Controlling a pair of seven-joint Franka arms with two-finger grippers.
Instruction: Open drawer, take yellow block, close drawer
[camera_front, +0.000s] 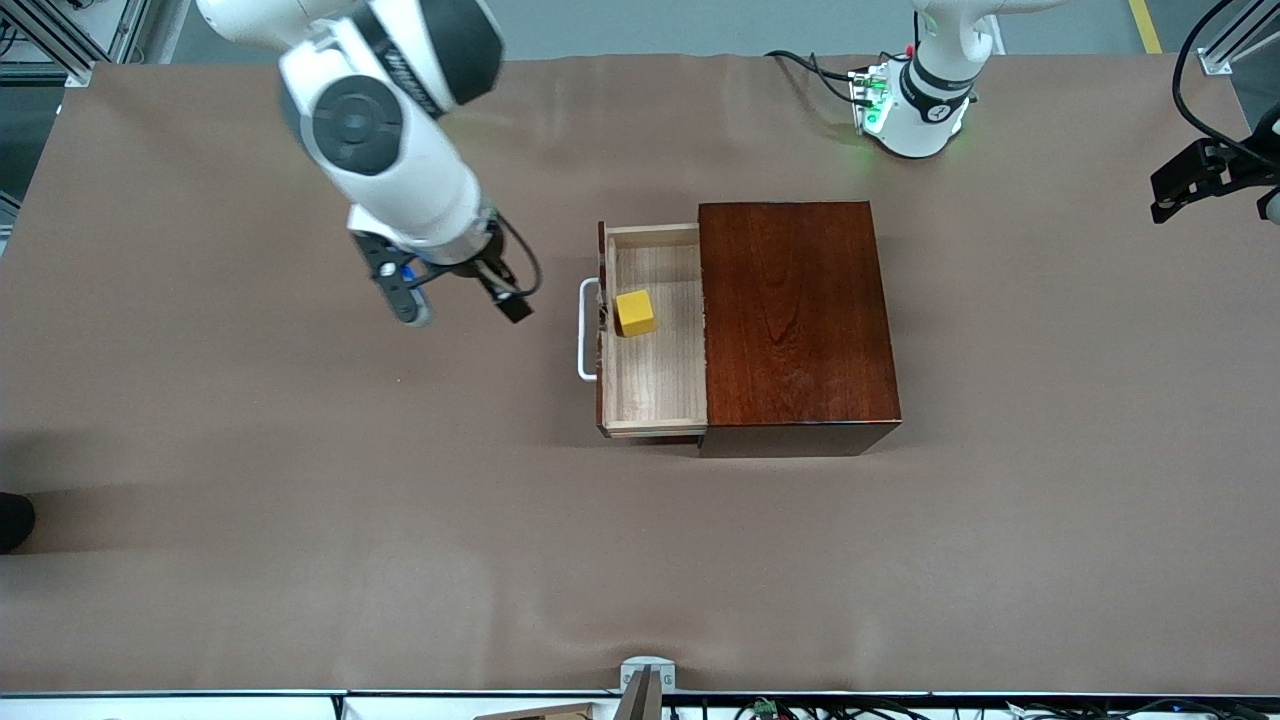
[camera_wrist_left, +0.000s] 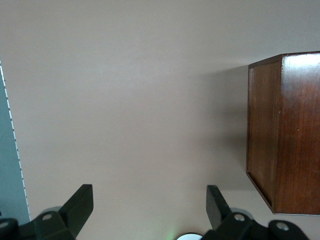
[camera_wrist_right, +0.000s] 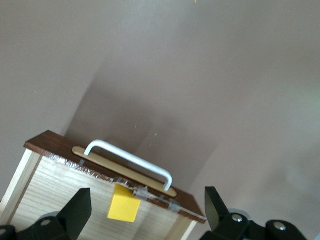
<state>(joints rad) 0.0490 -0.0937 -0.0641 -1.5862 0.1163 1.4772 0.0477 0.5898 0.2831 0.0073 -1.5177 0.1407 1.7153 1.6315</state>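
Observation:
The drawer (camera_front: 655, 345) of the dark reddish-brown wooden box (camera_front: 795, 315) is pulled out toward the right arm's end of the table, its white bar handle (camera_front: 584, 330) leading. The yellow block (camera_front: 635, 312) sits inside on the pale wood floor, close to the drawer's front wall. My right gripper (camera_front: 460, 300) hangs open over the bare table just off the handle, holding nothing. In the right wrist view the handle (camera_wrist_right: 131, 161) and the block (camera_wrist_right: 124, 204) lie ahead of the open gripper (camera_wrist_right: 146, 205). My left gripper (camera_wrist_left: 149, 200) waits open above the table at the left arm's end.
The brown table cover (camera_front: 300, 500) spreads all round the box. The left wrist view shows an end wall of the box (camera_wrist_left: 285, 135) and the table's edge (camera_wrist_left: 10, 150). The left arm's base (camera_front: 915, 110) with cables stands beside the box, farther from the front camera.

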